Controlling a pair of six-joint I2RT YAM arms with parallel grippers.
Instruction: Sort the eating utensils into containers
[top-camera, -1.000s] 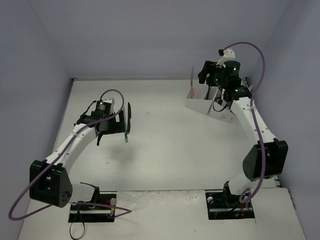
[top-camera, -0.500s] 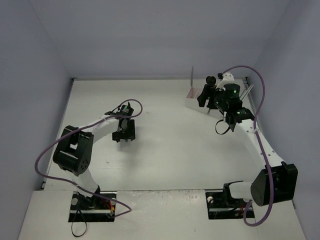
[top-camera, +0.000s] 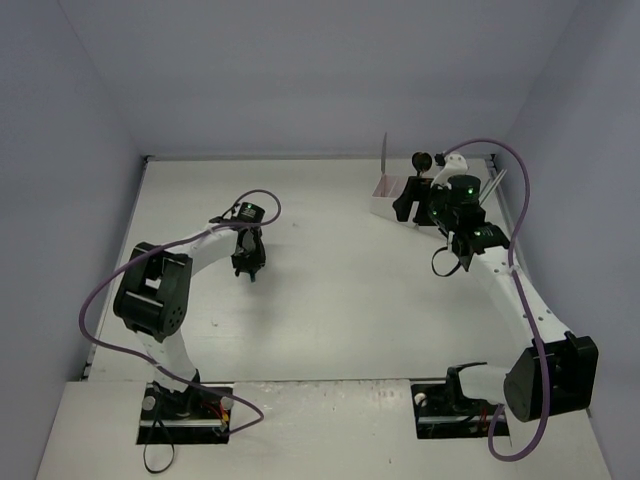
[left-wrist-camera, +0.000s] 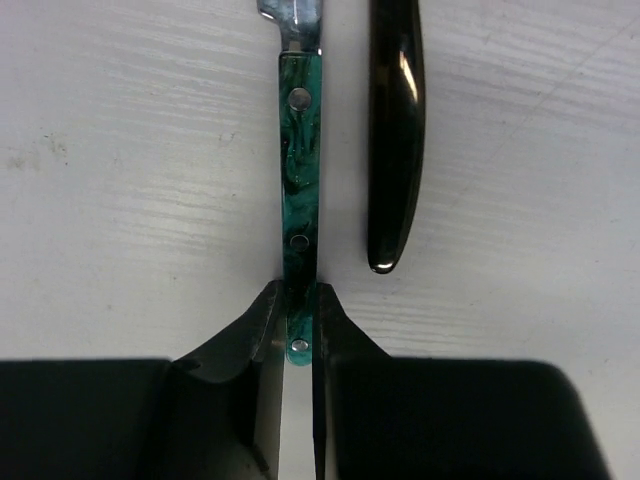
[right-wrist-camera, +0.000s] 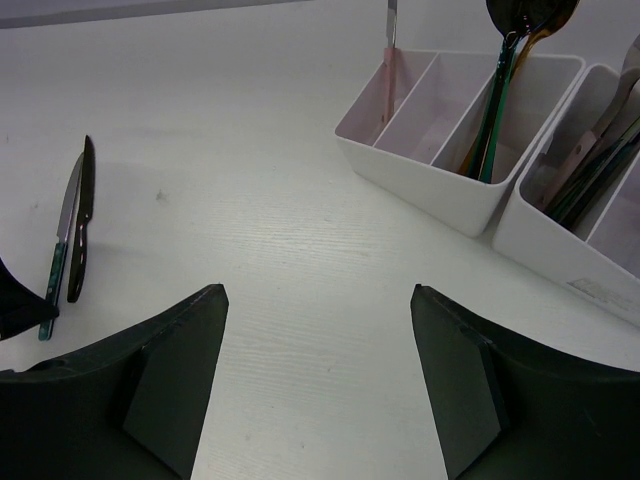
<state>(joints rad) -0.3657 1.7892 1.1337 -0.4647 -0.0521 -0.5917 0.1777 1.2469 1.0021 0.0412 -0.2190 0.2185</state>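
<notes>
At about nine o'clock on the table (top-camera: 340, 300) in the overhead view, the left gripper (left-wrist-camera: 298, 322) is pinched onto the near end of a green-handled knife (left-wrist-camera: 300, 170); its two dark fingers (left-wrist-camera: 250, 345) press the marbled handle from both sides, and the handle's tip shows between them; in the wrist view the knife points away toward twelve o'clock, its steel blade cut off by the top edge; it appears to lie flat on the tabletop; just beside it at three o'clock, parallel and not touching, lies a glossy black utensil (left-wrist-camera: 396, 130).

Near two o'clock on the table, the right gripper (right-wrist-camera: 320, 380) is spread wide with nothing between its pads, above bare tabletop; ahead of it at one o'clock stands a white container (right-wrist-camera: 420, 185) of three compartments; a pink-handled utensil (right-wrist-camera: 387, 70) stands in the left compartment; a green-handled spoon (right-wrist-camera: 497, 110) leans in the right one with another handle; a second white container (right-wrist-camera: 560, 250), just beside the first at three o'clock, holds several more utensils (right-wrist-camera: 600, 150).
</notes>
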